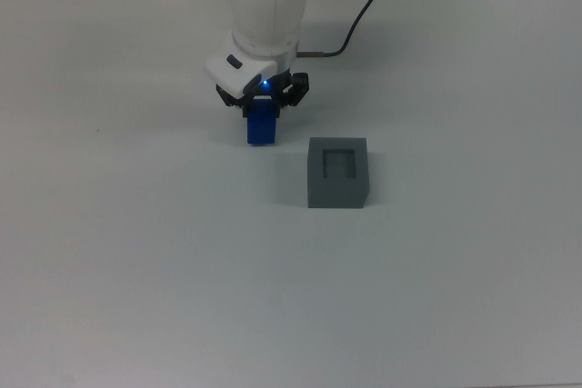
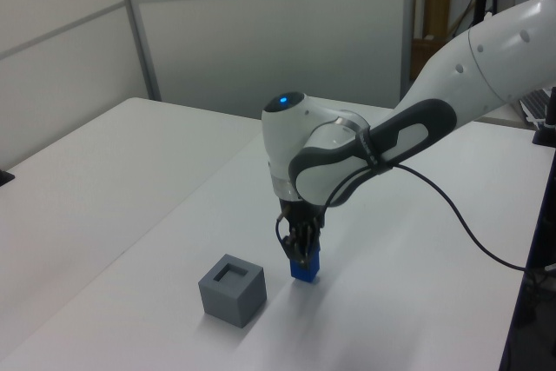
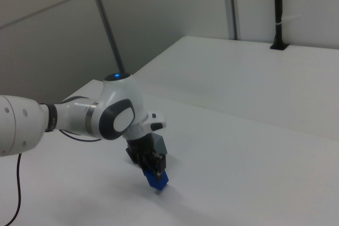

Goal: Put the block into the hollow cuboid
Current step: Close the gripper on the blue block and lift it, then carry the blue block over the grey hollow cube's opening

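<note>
The blue block (image 1: 262,130) stands in the top view just up and left of the hollow cuboid (image 1: 337,173), a dark-grey box with a square recess in its top. My gripper (image 1: 262,114) reaches down from above and is shut on the block's upper part. In the left view the block (image 2: 304,268) sits to the right of the cuboid (image 2: 232,289), a short gap apart, with the gripper (image 2: 301,256) around it. Seen in the right view, the block (image 3: 157,179) looks slightly tilted in the gripper (image 3: 153,170), and the grey cuboid (image 3: 158,143) shows partly behind the hand.
A white table (image 1: 136,270) spreads around both objects. A black cable (image 1: 353,23) trails from the arm toward the top view's far edge. In the left view the table's right edge (image 2: 521,301) lies near the arm, with wall panels behind.
</note>
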